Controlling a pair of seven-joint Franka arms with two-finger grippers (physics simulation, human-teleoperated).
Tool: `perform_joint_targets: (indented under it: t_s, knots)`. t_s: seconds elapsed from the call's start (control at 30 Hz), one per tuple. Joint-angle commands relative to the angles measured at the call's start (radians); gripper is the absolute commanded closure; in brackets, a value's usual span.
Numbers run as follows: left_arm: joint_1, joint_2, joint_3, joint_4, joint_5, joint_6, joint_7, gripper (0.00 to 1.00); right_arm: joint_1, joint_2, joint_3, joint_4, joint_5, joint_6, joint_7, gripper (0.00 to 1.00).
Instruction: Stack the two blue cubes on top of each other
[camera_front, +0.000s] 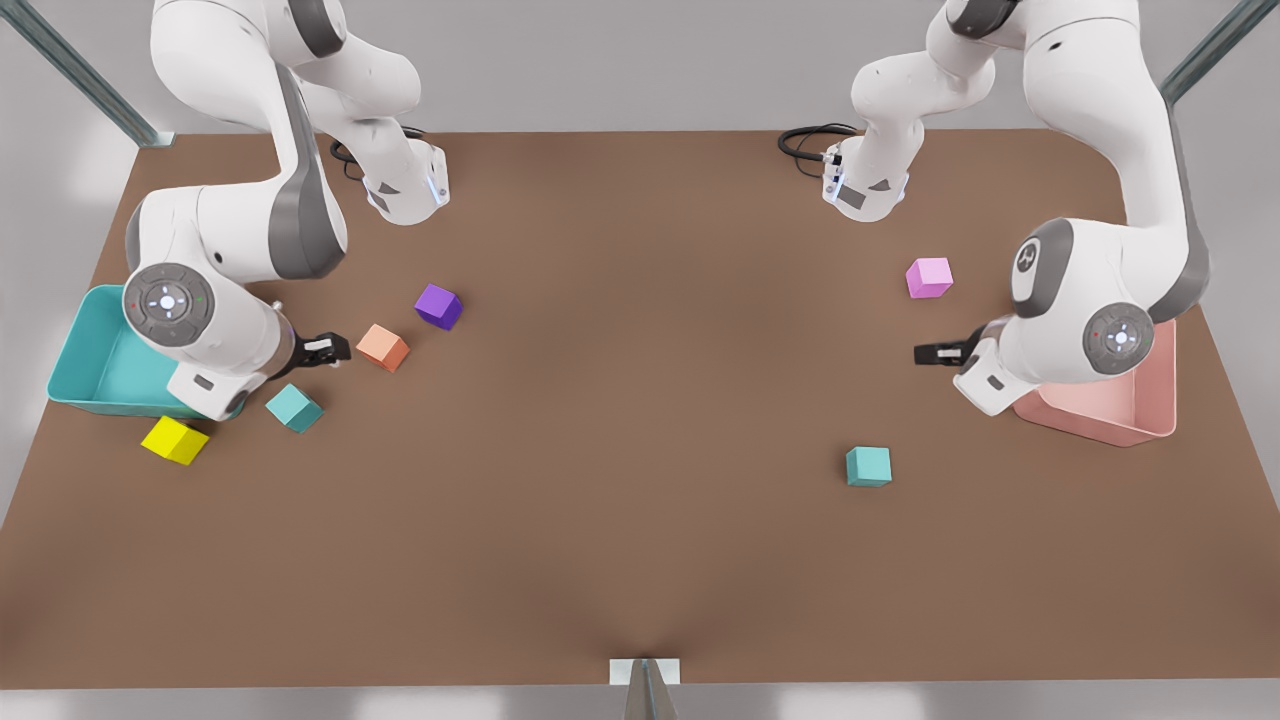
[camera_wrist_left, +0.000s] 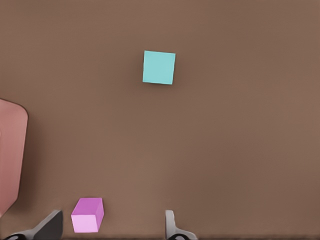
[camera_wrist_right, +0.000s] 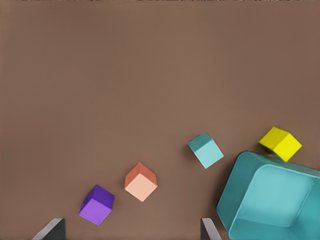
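Observation:
Two teal cubes lie far apart on the brown table. One teal cube (camera_front: 868, 466) (camera_wrist_left: 159, 67) rests toward the front view's right, well in front of my left gripper (camera_front: 932, 353), which hovers open and holds nothing. The other teal cube (camera_front: 294, 407) (camera_wrist_right: 206, 149) sits tilted at the front view's left, just in front of my right gripper (camera_front: 328, 349). That gripper is open too, and its fingertips (camera_wrist_right: 54, 228) stand wide apart above the table.
A large teal bin (camera_front: 78, 360) (camera_wrist_right: 250, 190) and a yellow cube (camera_front: 174, 439) (camera_wrist_right: 280, 143) lie near the right gripper, with an orange cube (camera_front: 383, 346) and a purple cube (camera_front: 438, 306) beside it. A pink cube (camera_front: 929, 277) (camera_wrist_left: 87, 215) and a pink bin (camera_front: 1150, 400) flank the left gripper.

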Motion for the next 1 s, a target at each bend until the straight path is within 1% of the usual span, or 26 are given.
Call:
perform_joint_targets:
  t_s: [0.0, 0.07, 0.13, 0.17, 0.2, 0.23, 0.27, 0.3, 0.4, 0.43, 0.47, 0.5, 0.6, 0.63, 0.67, 0.7, 0.73, 0.77, 0.83, 0.93, 0.97]
  knots:
    - [0.000, 0.013, 0.000, 0.012, 0.005, -0.052, -0.028, 0.00, -0.001, -0.001, 0.000, 0.000, 0.001, 0.014, -0.028, 0.00]
    - [0.000, 0.015, 0.000, 0.017, 0.004, -0.069, -0.028, 0.00, 0.002, 0.006, 0.000, -0.004, -0.011, 0.014, -0.028, 0.00]
    - [0.000, 0.018, 0.000, 0.018, 0.004, -0.069, -0.028, 0.00, -0.038, 0.067, 0.000, -0.006, -0.008, 0.021, -0.031, 0.00]
    - [0.000, 0.018, 0.000, 0.017, 0.002, -0.069, -0.028, 0.00, -0.056, 0.113, -0.014, -0.007, -0.040, 0.040, -0.031, 0.00]
    - [0.000, 0.026, 0.000, 0.018, 0.005, -0.067, -0.028, 0.00, -0.064, 0.132, -0.017, -0.047, -0.094, 0.034, -0.019, 0.00]
    - [-0.003, 0.088, -0.002, 0.135, 0.001, -0.058, -0.030, 0.00, -0.125, 0.159, -0.038, -0.096, -0.089, 0.059, 0.035, 0.00]
    - [-0.016, 0.171, -0.005, 0.270, 0.004, -0.040, -0.030, 0.00, -0.168, 0.195, -0.038, -0.098, -0.079, 0.065, 0.065, 0.00]
    - [-0.019, 0.222, -0.005, 0.325, 0.005, 0.043, -0.031, 0.00, -0.202, 0.198, -0.038, -0.133, -0.079, 0.093, 0.107, 0.01]
    - [-0.019, 0.253, -0.005, 0.317, 0.002, 0.046, -0.033, 0.00, -0.242, 0.193, -0.038, -0.174, -0.066, 0.159, 0.107, 0.01]
    - [-0.019, 0.253, -0.005, 0.307, 0.001, 0.013, -0.032, 0.00, -0.244, 0.180, -0.040, -0.203, -0.069, 0.179, 0.107, 0.00]
    - [-0.017, 0.254, -0.005, 0.307, 0.002, -0.021, -0.030, 0.00, -0.254, 0.184, -0.040, -0.208, -0.068, 0.180, 0.127, 0.00]
    - [-0.017, 0.257, -0.005, 0.307, 0.002, -0.021, -0.031, 0.00, -0.282, 0.189, -0.038, -0.214, -0.060, 0.201, 0.225, 0.00]
    - [-0.006, 0.254, -0.005, 0.279, 0.004, -0.004, -0.031, 0.00, -0.325, 0.144, -0.038, -0.357, 0.090, 0.565, 0.246, 0.00]
    - [-0.005, 0.254, -0.005, 0.278, 0.004, -0.004, -0.031, 0.00, -0.333, 0.112, -0.038, -0.441, 0.090, 0.715, 0.245, 0.00]
    - [-0.003, 0.253, -0.005, 0.276, 0.004, -0.006, -0.031, 0.00, -0.345, 0.055, -0.038, -0.571, 0.090, 0.861, 0.243, 0.00]
    - [-0.003, 0.253, -0.005, 0.276, 0.004, -0.006, -0.030, 0.00, -0.348, 0.019, -0.038, -0.647, 0.090, 0.945, 0.243, 0.00]
    - [-0.003, 0.253, -0.005, 0.276, 0.004, -0.007, -0.030, 0.00, -0.354, 0.002, -0.038, -0.684, 0.090, 0.979, 0.243, 0.00]
    - [-0.003, 0.253, -0.005, 0.276, 0.004, -0.007, -0.030, 0.00, -0.354, 0.005, -0.038, -0.682, 0.090, 0.978, 0.243, 0.00]
    - [-0.003, 0.253, -0.005, 0.276, 0.004, -0.007, -0.030, 0.00, -0.353, 0.011, -0.038, -0.697, 0.092, 0.938, 0.248, 0.00]
    - [-0.003, 0.253, -0.005, 0.276, 0.005, -0.009, -0.030, 0.00, -0.354, 0.006, -0.037, -0.701, 0.130, 0.967, 0.248, 0.00]
    - [-0.002, 0.253, -0.005, 0.276, 0.007, -0.009, -0.030, 0.00, -0.369, 0.002, -0.038, -0.725, 0.136, 1.002, 0.248, 0.00]
